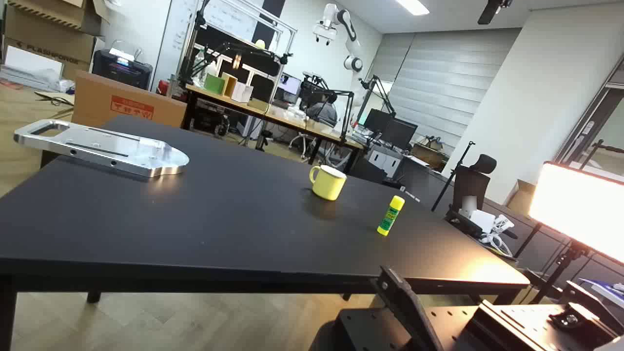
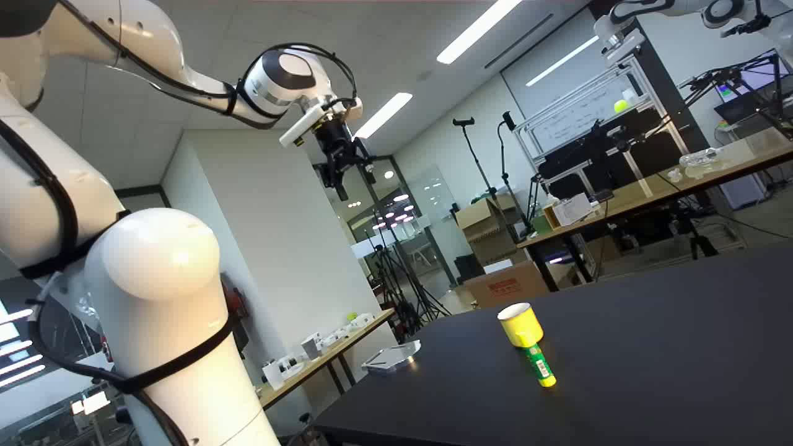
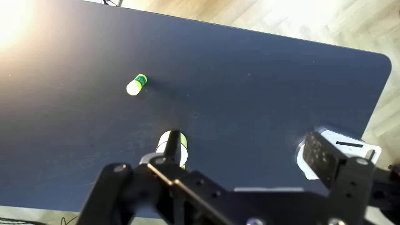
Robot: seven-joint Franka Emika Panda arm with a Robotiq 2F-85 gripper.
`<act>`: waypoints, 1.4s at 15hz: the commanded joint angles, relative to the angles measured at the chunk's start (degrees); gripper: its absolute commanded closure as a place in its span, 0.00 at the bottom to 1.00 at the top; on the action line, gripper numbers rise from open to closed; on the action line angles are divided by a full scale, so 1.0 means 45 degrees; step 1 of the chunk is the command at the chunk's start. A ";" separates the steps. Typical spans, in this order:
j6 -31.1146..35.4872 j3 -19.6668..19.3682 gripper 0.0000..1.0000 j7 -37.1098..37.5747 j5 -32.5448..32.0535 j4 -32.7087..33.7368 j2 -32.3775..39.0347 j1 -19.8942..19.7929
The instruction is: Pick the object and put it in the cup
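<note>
The object, a yellow-green glue stick [image 1: 390, 216], stands upright on the black table [image 1: 204, 229]. It also shows in an exterior view [image 2: 541, 367] and at upper left in the wrist view [image 3: 137, 84]. The cup, a yellow mug [image 1: 328, 184], stands upright near the stick, apart from it. In an exterior view the mug [image 2: 521, 326] appears behind the stick. In the wrist view a finger partly covers the mug [image 3: 184, 153]. My gripper [image 2: 357, 188] is high above the table, open and empty. Its fingers are wide apart in the wrist view [image 3: 243, 137].
A silver metal plate with a handle slot [image 1: 107, 144] lies at one end of the table and also shows in the wrist view [image 3: 353, 145]. A bright lamp panel [image 1: 580, 209] stands beyond the table's other end. A dark mounting bracket [image 1: 409, 307] is at the near edge.
</note>
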 commanded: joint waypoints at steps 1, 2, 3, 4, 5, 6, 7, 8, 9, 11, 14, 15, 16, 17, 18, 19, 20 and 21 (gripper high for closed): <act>0.0009 0.0035 0.00 -0.0009 0.0012 0.0026 0.0012 -0.0039; 0.0032 0.0035 0.00 -0.0009 0.0012 0.0031 0.0011 -0.0039; 0.0038 0.0035 0.00 -0.0010 0.0012 0.0033 0.0009 -0.0039; 0.0039 0.0035 0.00 -0.0010 0.0012 0.0034 0.0008 -0.0039; 0.0042 0.0035 0.00 -0.0011 0.0012 0.0034 0.0008 -0.0039; 0.0043 0.0035 0.00 -0.0011 0.0012 0.0034 0.0008 -0.0039; 0.0043 0.0035 0.00 -0.0011 0.0012 0.0034 0.0008 -0.0039; 0.0044 0.0035 0.00 -0.0011 0.0011 0.0034 0.0008 -0.0039; 0.0426 -0.0015 0.00 -0.0596 -0.0325 -0.0249 -0.0181 -0.0024; 0.1287 -0.0177 0.00 -0.1628 -0.1065 -0.0821 -0.0393 -0.0104; 0.3698 -0.0746 0.00 -0.1611 -0.1250 -0.1996 -0.0541 -0.0591; 0.4511 -0.1043 0.00 -0.1523 -0.0985 -0.2392 -0.0489 -0.0768; 0.5274 -0.1304 0.00 -0.1532 -0.0834 -0.2742 -0.0416 -0.0937; 0.6075 -0.1592 0.00 -0.1540 -0.0715 -0.3095 -0.0288 -0.1121; 0.6904 -0.1834 0.00 -0.1431 -0.0658 -0.3416 -0.0109 -0.1333; 0.7570 -0.2083 0.00 -0.1342 -0.0499 -0.3648 0.0143 -0.1505; 0.8352 -0.2287 0.00 -0.1159 -0.0315 -0.3905 0.0451 -0.1695; 0.9040 -0.2416 0.00 -0.1034 -0.0198 -0.4079 0.0767 -0.1851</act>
